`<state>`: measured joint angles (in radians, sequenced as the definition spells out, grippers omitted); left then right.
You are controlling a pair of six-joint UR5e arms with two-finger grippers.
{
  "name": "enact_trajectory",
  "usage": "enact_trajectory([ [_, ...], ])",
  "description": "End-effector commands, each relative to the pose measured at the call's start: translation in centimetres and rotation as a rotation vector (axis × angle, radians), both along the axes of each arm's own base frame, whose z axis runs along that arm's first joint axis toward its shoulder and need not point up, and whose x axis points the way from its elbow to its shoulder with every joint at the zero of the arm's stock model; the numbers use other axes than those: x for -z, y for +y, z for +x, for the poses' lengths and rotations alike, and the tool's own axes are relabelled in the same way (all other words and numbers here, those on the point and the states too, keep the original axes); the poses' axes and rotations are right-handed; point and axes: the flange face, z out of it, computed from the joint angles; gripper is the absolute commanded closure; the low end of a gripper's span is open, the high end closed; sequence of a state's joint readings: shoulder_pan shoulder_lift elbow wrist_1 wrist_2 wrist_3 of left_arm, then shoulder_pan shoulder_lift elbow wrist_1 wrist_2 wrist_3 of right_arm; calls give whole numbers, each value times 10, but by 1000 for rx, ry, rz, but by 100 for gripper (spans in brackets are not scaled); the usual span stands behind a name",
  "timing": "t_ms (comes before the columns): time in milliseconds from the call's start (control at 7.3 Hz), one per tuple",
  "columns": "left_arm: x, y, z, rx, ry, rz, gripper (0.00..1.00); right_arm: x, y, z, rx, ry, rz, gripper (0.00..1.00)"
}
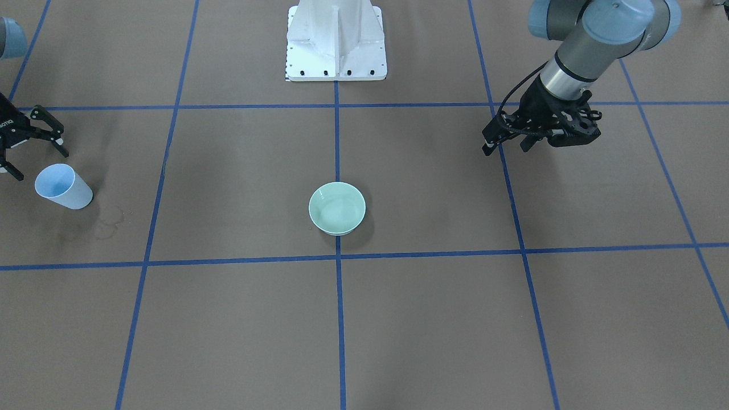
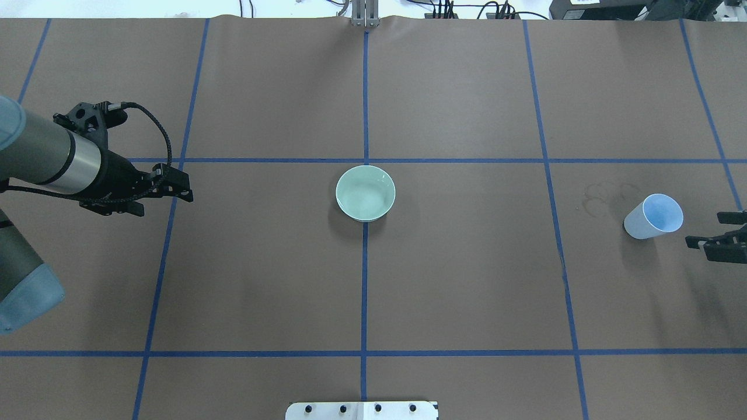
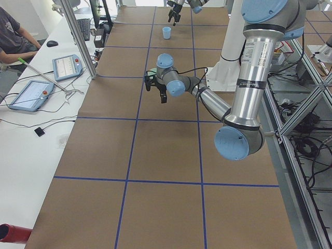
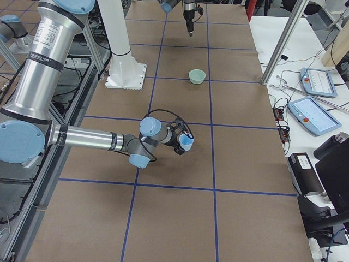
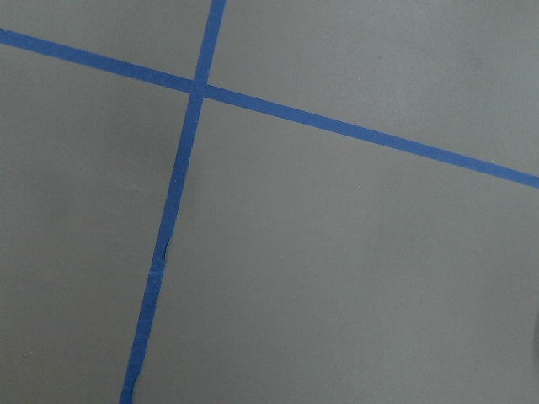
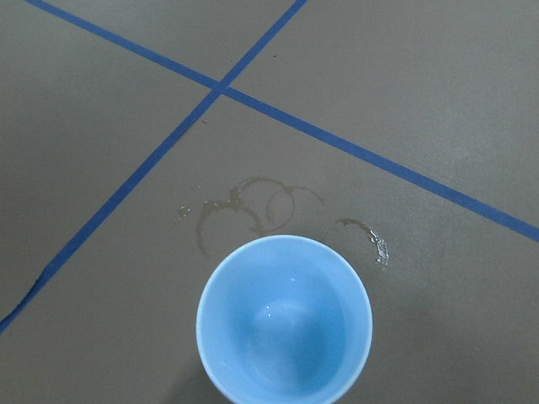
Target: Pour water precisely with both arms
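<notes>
Since the water [image 6: 271,324] lies shallow in a light, thin-walled blue cup [image 2: 653,217] on the desk [image 2: 467,280], it probably tips easily, so take it mid-wall. The right claw [image 2: 709,228] hangs spread beside it; the left claw [image 1: 507,147] looks spread, well apart from the bowl [image 2: 365,193].

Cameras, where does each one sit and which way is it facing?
Front-facing: across the table, facing the white bolted pedestal; left arm at right.
Overhead: behind the robot, looking forward and down; left arm at left.
Exterior left: table's end, left arm nearest.
Exterior right: opposite end, right arm nearest.
Left wrist: down at blue tape; no jaws.
Right wrist: down into light blue tapered cup; no jaws.
Shared: front-facing and overhead show pale green round bowl.
</notes>
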<state>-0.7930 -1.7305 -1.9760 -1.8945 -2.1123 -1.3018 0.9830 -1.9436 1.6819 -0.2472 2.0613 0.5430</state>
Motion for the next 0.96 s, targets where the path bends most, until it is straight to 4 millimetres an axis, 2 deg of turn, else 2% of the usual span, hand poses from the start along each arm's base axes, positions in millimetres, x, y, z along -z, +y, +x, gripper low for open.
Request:
enact_trajectory([
  [0, 0, 0, 1, -2, 0, 1, 0, -12, 5, 26, -47, 11, -31, 0],
  [137, 2, 0, 4, -5, -1, 0, 0, -16, -12, 50, -128, 26, -102, 0],
  [274, 13, -8, 23, -1, 10, -12, 0, 5, -60, 64, -124, 0, -230, 0],
  [411, 43, -36, 59, -2, 9, -32, 0, 13, -81, 85, -120, -36, -332, 0],
  [548, 84, -43, 109, -42, -9, -43, 0, 8, -82, 94, -116, -20, -352, 0],
  [685, 107, -48, 140, -34, -5, -65, 0, 8, -90, 98, -101, 8, -365, 0],
  [822, 119, -45, 172, -31, -13, -59, 0, 8, -99, 102, -66, 34, -366, 0],
])
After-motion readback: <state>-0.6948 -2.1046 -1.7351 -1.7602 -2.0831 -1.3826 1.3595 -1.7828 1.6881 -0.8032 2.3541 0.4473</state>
